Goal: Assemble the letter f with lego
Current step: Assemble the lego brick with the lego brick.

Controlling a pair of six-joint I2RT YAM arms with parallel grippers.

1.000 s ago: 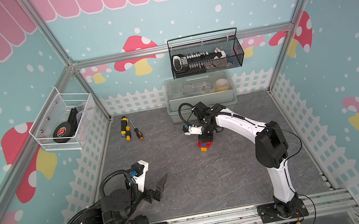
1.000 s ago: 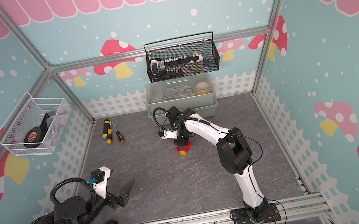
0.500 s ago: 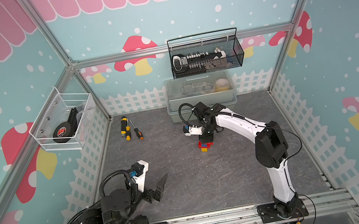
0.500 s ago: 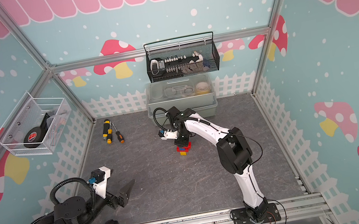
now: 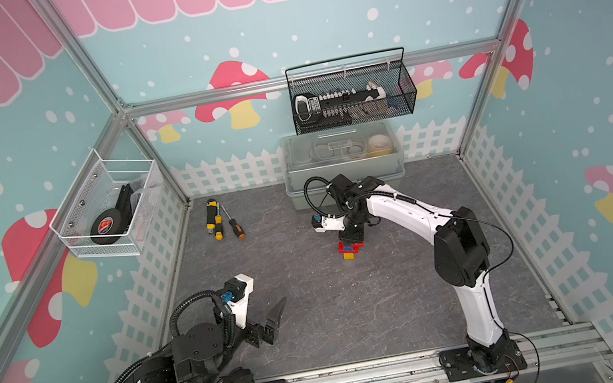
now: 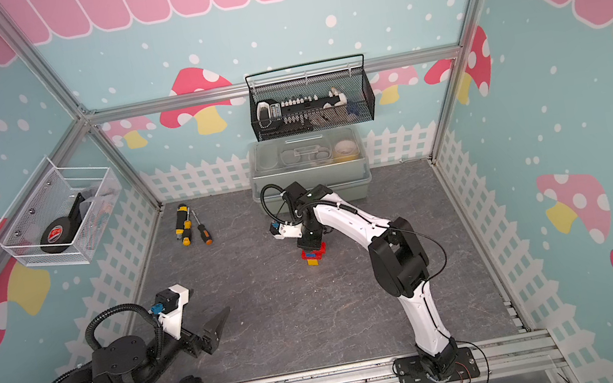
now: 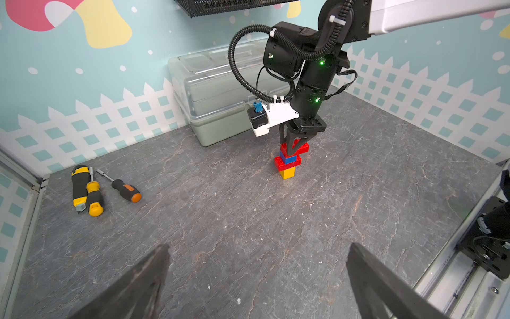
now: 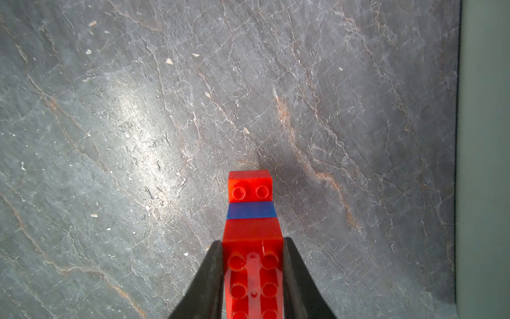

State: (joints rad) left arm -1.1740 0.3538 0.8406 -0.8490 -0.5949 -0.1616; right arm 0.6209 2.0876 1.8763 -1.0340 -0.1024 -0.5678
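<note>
Though unseen from right wrist, yellow brick [image 7: 287,173], left wrist view

Your light is bright and even, falling from above, with only soft shadows. In the right wrist view, glare whitens the floor [image 8: 132,116] near the brick stack [image 8: 251,210]. The left wrist view bends at its edges.

Top red brick [image 8: 252,276] cut off at edge, left hand [image 7: 258,245] fingers [image 7: 143,281] cropped, box [image 5: 385,171] contents unclear
</note>
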